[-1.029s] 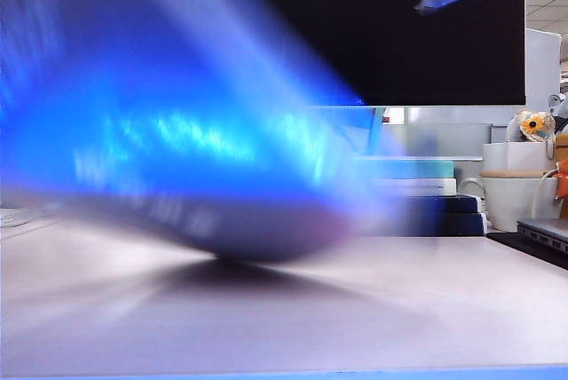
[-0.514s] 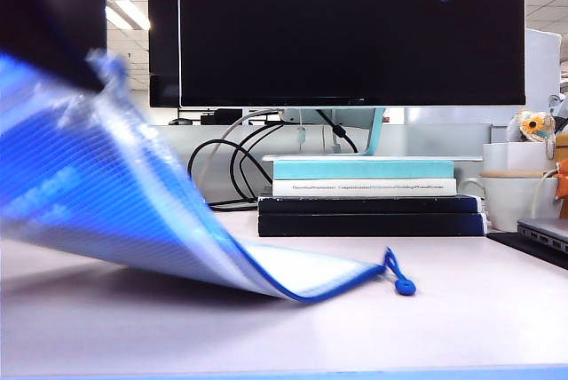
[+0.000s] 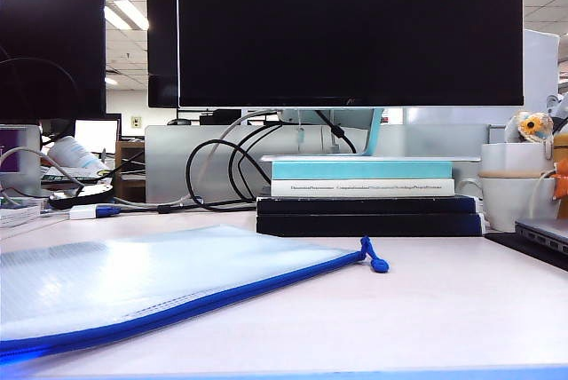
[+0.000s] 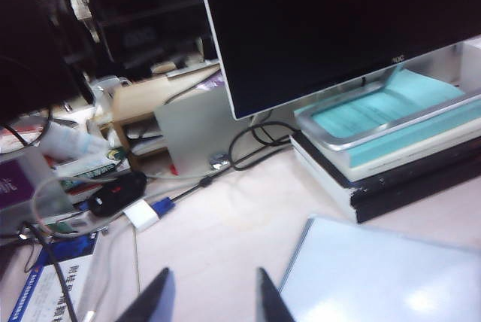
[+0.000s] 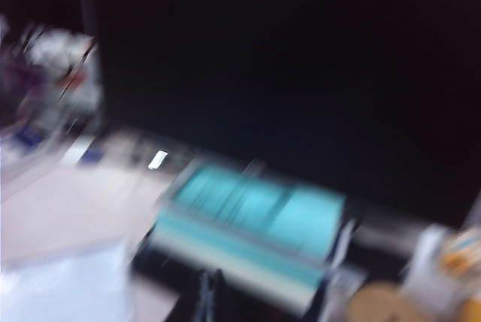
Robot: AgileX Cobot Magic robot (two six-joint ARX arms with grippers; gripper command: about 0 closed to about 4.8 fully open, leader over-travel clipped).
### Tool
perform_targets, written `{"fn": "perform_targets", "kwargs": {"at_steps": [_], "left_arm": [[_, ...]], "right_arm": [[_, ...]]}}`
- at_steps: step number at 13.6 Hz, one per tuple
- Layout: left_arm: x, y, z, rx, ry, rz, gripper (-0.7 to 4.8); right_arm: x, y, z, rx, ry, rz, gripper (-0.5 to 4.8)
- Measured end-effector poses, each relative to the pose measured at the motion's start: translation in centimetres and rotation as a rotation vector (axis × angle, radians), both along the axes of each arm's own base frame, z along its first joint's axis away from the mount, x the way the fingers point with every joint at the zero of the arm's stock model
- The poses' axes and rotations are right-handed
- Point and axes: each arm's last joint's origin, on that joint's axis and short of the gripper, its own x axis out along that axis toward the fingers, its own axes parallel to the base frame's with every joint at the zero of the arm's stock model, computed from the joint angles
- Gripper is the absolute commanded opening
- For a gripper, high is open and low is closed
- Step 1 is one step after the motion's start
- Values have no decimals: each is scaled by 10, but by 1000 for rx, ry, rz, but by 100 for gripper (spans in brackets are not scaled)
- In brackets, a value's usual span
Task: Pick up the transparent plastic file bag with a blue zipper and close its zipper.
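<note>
The file bag (image 3: 133, 278) is translucent grid-textured plastic, its zipper (image 3: 177, 309) blue fabric, on a smooth matt table (image 3: 444, 309).

- I've got bare table (image 3: 461, 309) at four o'clock of the file bag (image 3: 133, 282).
- Book stack (image 3: 364, 198) and monitor (image 3: 351, 29) wall off twelve o'clock.
- Left gripper (image 4: 210, 303), fingers apart, and right gripper (image 5: 207, 299), fingers together, hang above.
- Cables (image 3: 222, 171) clutter eleven o'clock.
</note>
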Motion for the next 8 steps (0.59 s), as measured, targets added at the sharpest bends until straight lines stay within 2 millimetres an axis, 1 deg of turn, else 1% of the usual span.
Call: {"fn": "perform_targets", "kwargs": {"at_steps": [1,2,3,4,5,6,7,8], "left_arm": [[-1,1,-16,3,11,1,110],[-1,0,-22,1,22,1,110],[2,-1,-34,7,50,2,110],[7,-4,-47,20,79,-2,109],[9,-5,-52,17,83,-5,106],[13,-7,-58,5,71,-1,99],[15,-6,-58,-9,60,13,82],[20,-5,-60,-77,26,24,81]], "right_arm": [[-8,-8,-6,11,-61,-64,1],[-11,-11,-10,27,-76,-96,-1],[-21,-16,-16,74,-130,-149,-1],[-30,-18,-21,94,-197,-157,-1],[-31,-18,-24,94,-214,-156,-1],[-29,-19,-42,108,-184,-156,-1],[-25,-19,-56,133,-143,-157,-1],[-20,-20,-82,206,-91,-156,-1]]}}
